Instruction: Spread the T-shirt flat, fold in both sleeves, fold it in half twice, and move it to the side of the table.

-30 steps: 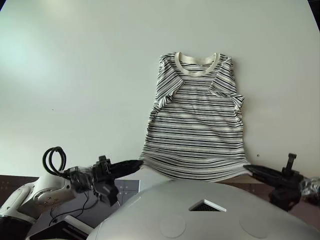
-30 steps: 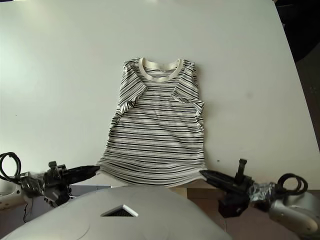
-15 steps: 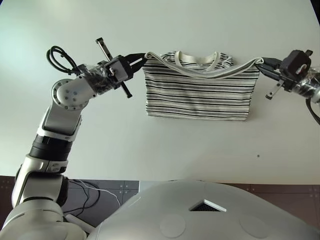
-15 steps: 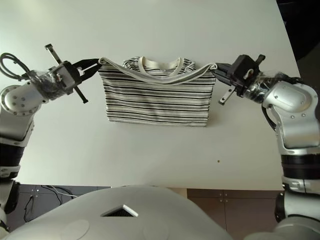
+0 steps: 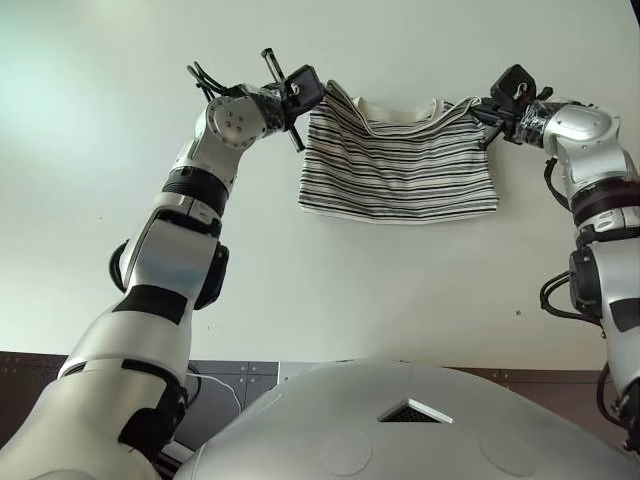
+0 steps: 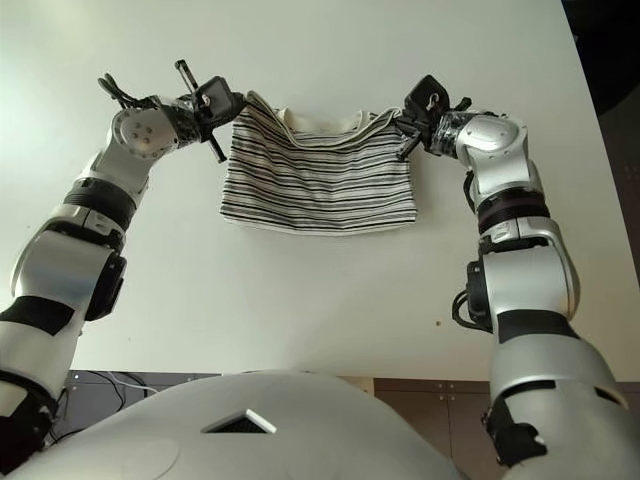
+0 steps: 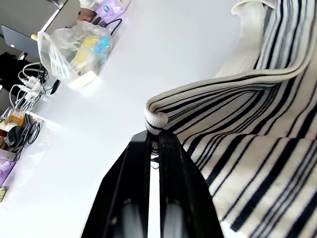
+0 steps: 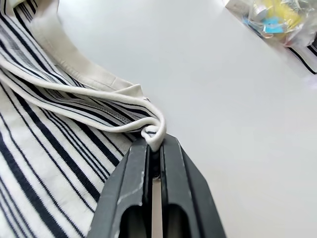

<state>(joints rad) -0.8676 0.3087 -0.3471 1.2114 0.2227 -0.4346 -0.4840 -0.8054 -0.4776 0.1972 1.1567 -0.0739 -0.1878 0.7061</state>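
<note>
L. gripper [image 7: 154, 141] & r. gripper [image 8: 154, 144] each pinch a corner of the T-shirt [image 5: 400, 172], which lies folded on the table [image 5: 110, 150].

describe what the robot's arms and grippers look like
The left arm and right arm have silver-grey rounded shells with black bands at the joints, and black cables loop beside them. The left gripper and right gripper each have two slim, flat black fingers.

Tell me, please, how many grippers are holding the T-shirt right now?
2: the left gripper pinches the striped T-shirt at its far left corner; the right gripper pinches its far right corner.
</note>
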